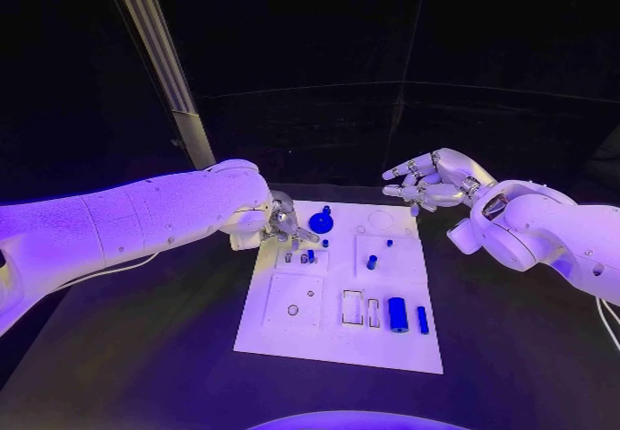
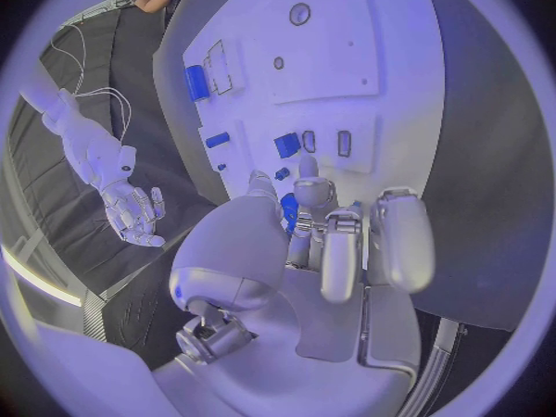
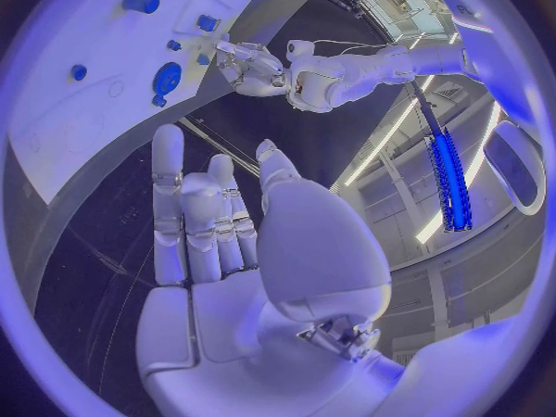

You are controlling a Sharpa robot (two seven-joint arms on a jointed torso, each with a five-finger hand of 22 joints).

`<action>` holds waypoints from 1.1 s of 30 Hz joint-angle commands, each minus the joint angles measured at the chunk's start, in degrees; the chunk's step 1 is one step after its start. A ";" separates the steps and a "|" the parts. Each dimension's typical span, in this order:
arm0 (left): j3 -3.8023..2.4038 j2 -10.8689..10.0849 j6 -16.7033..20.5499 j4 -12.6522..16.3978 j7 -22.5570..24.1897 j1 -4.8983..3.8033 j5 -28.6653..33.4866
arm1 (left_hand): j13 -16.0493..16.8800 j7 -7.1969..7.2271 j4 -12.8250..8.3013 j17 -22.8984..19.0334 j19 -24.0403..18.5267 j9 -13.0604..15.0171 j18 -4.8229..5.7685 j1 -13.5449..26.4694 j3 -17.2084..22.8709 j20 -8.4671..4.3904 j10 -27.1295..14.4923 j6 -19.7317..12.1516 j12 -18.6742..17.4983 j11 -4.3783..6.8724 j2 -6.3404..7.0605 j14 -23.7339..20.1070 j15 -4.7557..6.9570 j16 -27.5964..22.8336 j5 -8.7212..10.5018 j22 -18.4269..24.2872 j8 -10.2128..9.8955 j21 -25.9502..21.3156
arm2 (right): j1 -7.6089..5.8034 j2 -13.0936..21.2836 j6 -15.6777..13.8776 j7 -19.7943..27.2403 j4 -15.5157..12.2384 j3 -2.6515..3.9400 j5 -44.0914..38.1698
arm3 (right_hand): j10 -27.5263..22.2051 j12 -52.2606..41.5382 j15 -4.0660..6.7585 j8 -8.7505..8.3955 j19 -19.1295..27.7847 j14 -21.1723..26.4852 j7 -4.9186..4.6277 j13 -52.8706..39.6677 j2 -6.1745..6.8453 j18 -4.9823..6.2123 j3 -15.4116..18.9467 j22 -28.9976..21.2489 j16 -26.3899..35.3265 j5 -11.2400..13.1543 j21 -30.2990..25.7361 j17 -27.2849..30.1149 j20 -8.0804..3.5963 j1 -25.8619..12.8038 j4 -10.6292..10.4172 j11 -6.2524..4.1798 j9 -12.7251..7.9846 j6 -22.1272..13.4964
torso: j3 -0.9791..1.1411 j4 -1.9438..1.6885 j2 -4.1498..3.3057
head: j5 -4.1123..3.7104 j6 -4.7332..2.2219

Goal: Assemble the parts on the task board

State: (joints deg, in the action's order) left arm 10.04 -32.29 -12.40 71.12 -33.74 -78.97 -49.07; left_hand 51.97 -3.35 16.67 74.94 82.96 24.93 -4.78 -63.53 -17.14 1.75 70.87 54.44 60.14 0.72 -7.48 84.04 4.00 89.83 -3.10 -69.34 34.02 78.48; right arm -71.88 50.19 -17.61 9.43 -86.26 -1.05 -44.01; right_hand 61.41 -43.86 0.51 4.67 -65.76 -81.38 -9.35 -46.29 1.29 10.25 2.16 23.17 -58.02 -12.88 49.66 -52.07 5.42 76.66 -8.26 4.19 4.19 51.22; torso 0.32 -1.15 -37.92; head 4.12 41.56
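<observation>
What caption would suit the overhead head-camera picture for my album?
Left hand reaching over the white task board near its small blue parts, right hand raised open beyond the board.

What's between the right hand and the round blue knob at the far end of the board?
Nothing stands between them. In the head view the right hand hovers open beyond the task board's far right corner, and the stretch of white board to the round blue knob is bare apart from faint circular recesses.

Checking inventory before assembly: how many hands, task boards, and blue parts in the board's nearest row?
Hands: 2, left hand, right hand
Task board: 1
Blue parts in nearest row: 2, cylinder, bar
Total: 5
</observation>
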 commanded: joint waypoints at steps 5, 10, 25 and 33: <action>0.29 2.04 -4.08 -1.63 -2.97 -0.15 -1.68 | 0.42 0.21 -0.18 15.06 0.60 0.98 1.01 -0.12 -0.52 -0.02 0.41 -0.93 0.63 0.18 -0.39 5.96 0.49 0.17 0.22 -0.62 1.00 0.52 | -0.21 -0.11 0.32 -0.32 0.24 0.05 0.22 | 0.05 0.41 0.10 0.43 -0.99 -0.74 -0.03 0.74 -0.43 0.35 0.55 -0.67 0.97 -2.69 -1.10 -0.04 -0.11 0.69 0.02 -0.05 0.11 -0.69 | -0.04 0.04 -0.13 | -0.01 0.48; 0.36 2.98 -4.74 -2.22 -3.10 -0.14 -1.69 | 0.53 0.23 -0.35 15.06 0.61 1.58 1.03 -0.93 -0.41 -0.04 0.36 -1.35 0.82 0.20 -0.52 5.96 0.50 0.17 0.17 -0.75 1.58 0.58 | -0.24 -0.18 0.45 -0.52 0.37 0.05 0.08 | 0.05 0.42 0.11 0.47 -1.08 -0.79 -0.03 0.85 -0.46 0.35 0.61 -0.77 1.07 -2.98 -1.24 -0.08 -0.12 0.72 0.01 -0.05 0.12 -0.72 | -0.08 -0.04 -0.09 | -0.11 0.77; 0.44 4.86 -4.87 -3.20 -2.91 -0.14 -1.69 | 0.78 0.25 -0.54 15.06 0.68 2.43 1.08 -2.18 -0.09 -0.04 0.38 -1.95 1.16 0.22 -0.68 5.96 0.51 0.17 0.11 -1.15 2.38 0.78 | -0.30 -0.48 1.18 -1.33 0.83 0.05 -0.48 | 0.03 0.45 0.11 0.55 -1.24 -0.83 -0.03 1.05 -0.51 0.34 0.76 -0.96 1.40 -3.52 -1.52 0.02 -0.13 0.70 -0.07 -0.05 0.13 -0.76 | -0.06 -0.02 -0.05 | -0.12 1.43; 0.45 5.55 -5.92 -3.85 -3.13 -0.13 -1.70 | 0.86 0.26 -0.75 15.06 0.71 2.96 1.11 -3.16 0.34 -0.05 0.35 -2.35 1.32 0.23 -0.83 5.96 0.51 0.17 0.10 -1.37 2.85 0.88 | -0.32 -0.74 1.63 -1.74 1.11 0.05 -0.67 | 0.03 0.45 0.11 0.56 -1.26 -0.82 -0.03 1.08 -0.52 0.34 0.77 -0.98 1.50 -3.58 -1.56 0.09 -0.13 0.69 -0.09 -0.05 0.13 -0.75 | -0.05 -0.08 -0.09 | -0.15 1.64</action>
State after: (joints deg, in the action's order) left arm 10.48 -26.84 -16.86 67.38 -36.40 -79.00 -50.34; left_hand 52.75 -3.15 16.11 74.92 83.36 27.84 -4.80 -66.15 -16.89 1.75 71.06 52.61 61.25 0.92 -8.43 84.04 3.99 89.82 -3.10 -70.67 36.55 79.13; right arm -72.05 49.54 -16.76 7.85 -85.15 -1.05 -44.36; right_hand 61.41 -43.63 0.51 5.10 -66.66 -81.80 -9.36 -45.25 1.04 10.25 2.61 22.27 -56.90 -16.20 48.31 -52.03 5.30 76.91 -8.40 4.19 4.23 50.83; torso 0.26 -1.20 -38.00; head 3.97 43.12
